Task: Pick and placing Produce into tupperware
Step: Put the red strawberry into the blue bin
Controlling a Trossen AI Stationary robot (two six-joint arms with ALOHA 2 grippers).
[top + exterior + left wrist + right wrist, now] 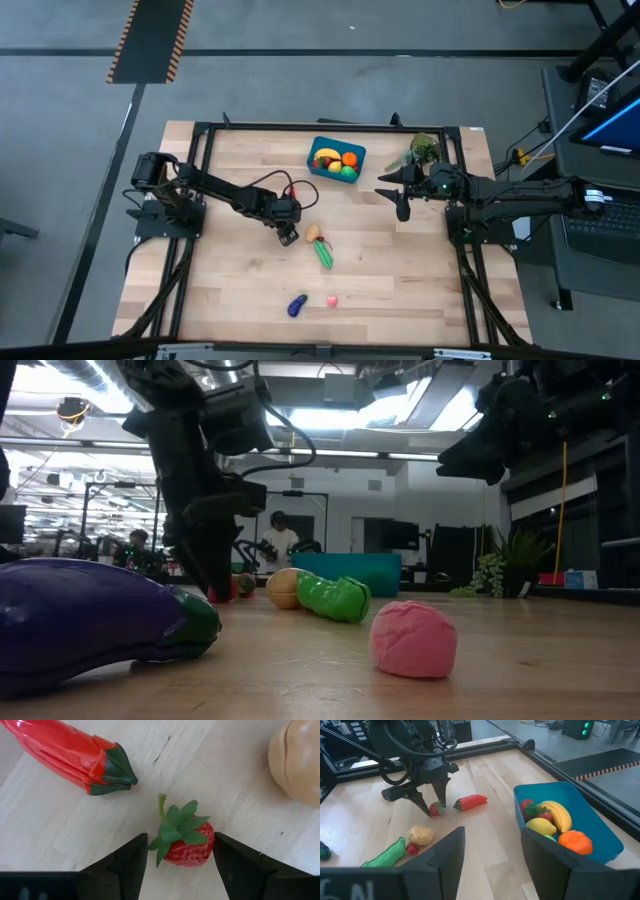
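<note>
while the left pincer (pixel 180 862) straddles a strawberry (pixel 186 845) with fingers released, not yet clenched, the tub (pixel 337 160) at 12 o'clock on the desk (pixel 400 270) already holds several fruits; about 7 pieces remain outside. right pincer (pixel 402 196) hovers released near the tub.

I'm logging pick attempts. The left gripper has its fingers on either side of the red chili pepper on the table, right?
Not the chili pepper. The left wrist view shows the left gripper with its fingers on either side of the strawberry on the table; the pepper lies apart, beyond it.
</note>
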